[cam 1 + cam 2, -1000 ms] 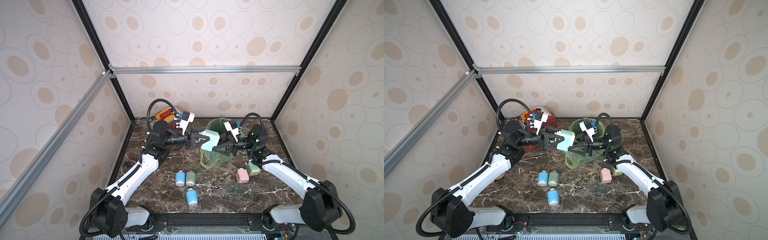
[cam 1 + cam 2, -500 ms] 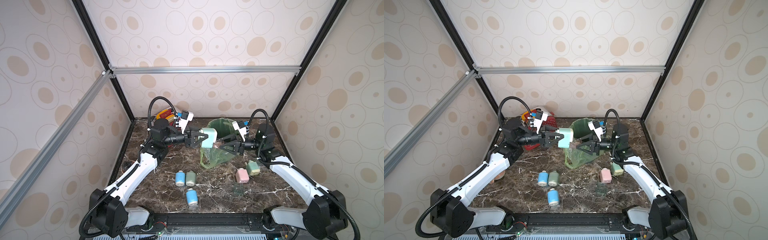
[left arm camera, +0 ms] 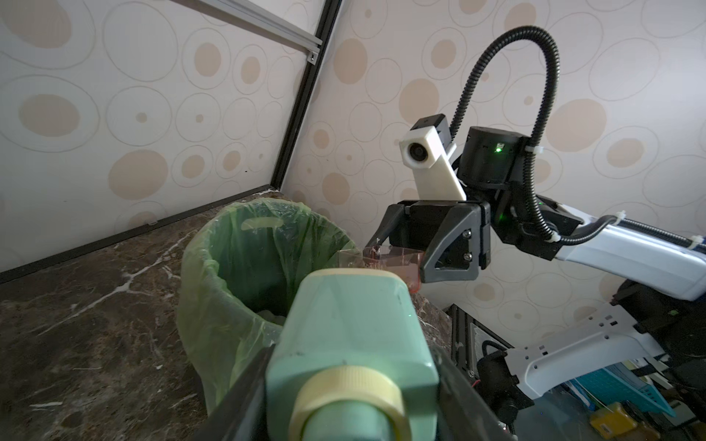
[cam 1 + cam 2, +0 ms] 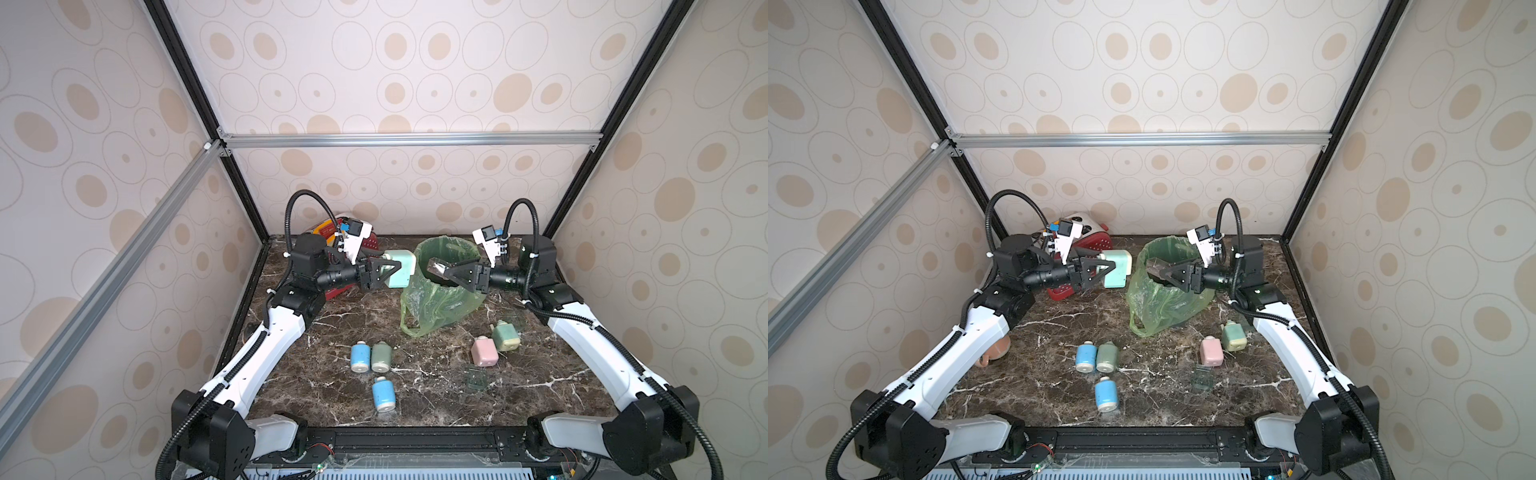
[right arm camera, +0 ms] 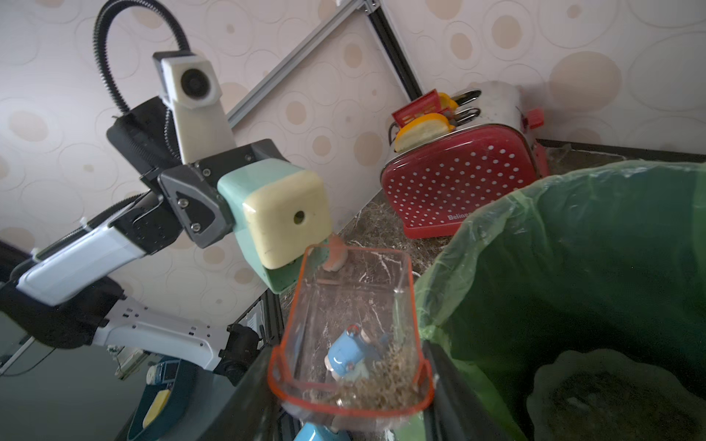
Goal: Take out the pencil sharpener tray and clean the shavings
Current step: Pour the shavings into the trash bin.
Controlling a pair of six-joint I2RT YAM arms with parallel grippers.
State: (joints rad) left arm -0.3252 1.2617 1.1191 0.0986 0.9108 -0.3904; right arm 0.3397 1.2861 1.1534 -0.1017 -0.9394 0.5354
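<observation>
The clear tray (image 5: pixel 349 305) is clamped in the right pincer (image 4: pixel 446 270) at the rim of the bag-lined bin (image 4: pixel 440 299) by the far edge of the desk (image 4: pixel 436 386), shavings (image 5: pixel 382 385) gathered at its gripped end; the sharpener (image 4: pixel 405 272) is clamped in the left pincer (image 4: pixel 388 269) just beside. If tipped short of the mouth, shavings could be scattered on the desk, or the slick tray dropped
</observation>
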